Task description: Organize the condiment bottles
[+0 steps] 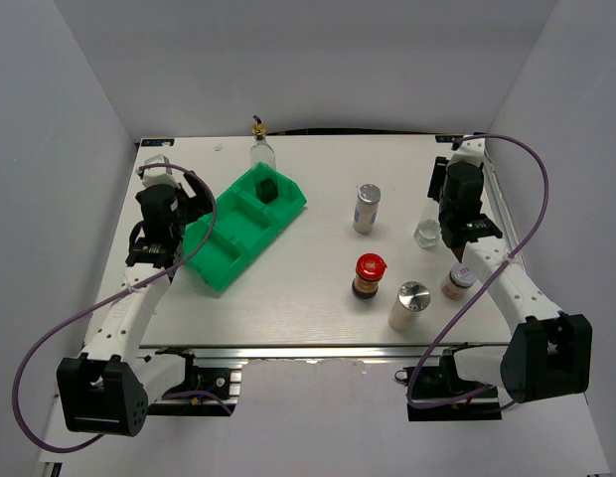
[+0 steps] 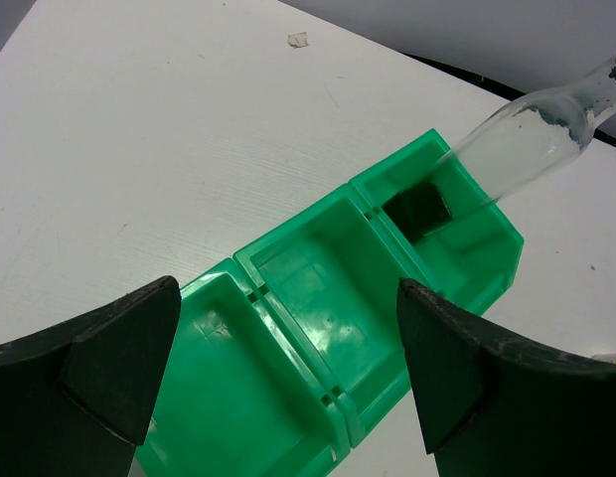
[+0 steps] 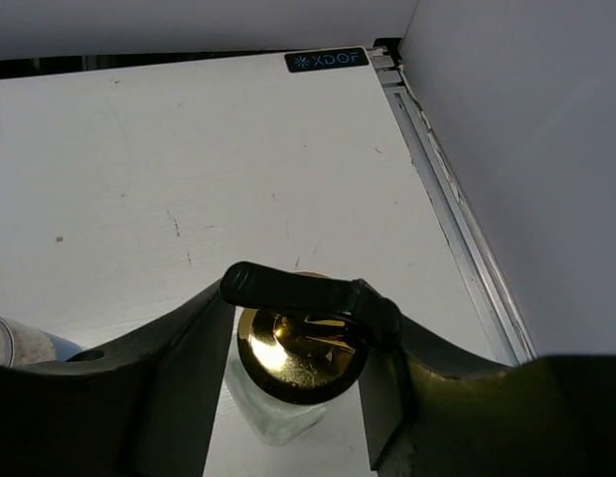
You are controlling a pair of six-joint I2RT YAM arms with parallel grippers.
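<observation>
Pick-up step. My right pincer (image 3: 303,333) is clenched on the gold pourer (image 3: 298,360) of a clear glass bottle (image 3: 273,417) that stands near the worktop's right edge. My left pincer (image 2: 288,348) hangs released over the green tray (image 2: 288,224) by the left edge. Next, I judge, comes a straight lift, kept upright, then a carry to the tray.

Your left arm (image 1: 129,308) and right arm (image 1: 512,283) are white with black wrists and bases. A purple cable (image 1: 16,393) loops off each.
</observation>
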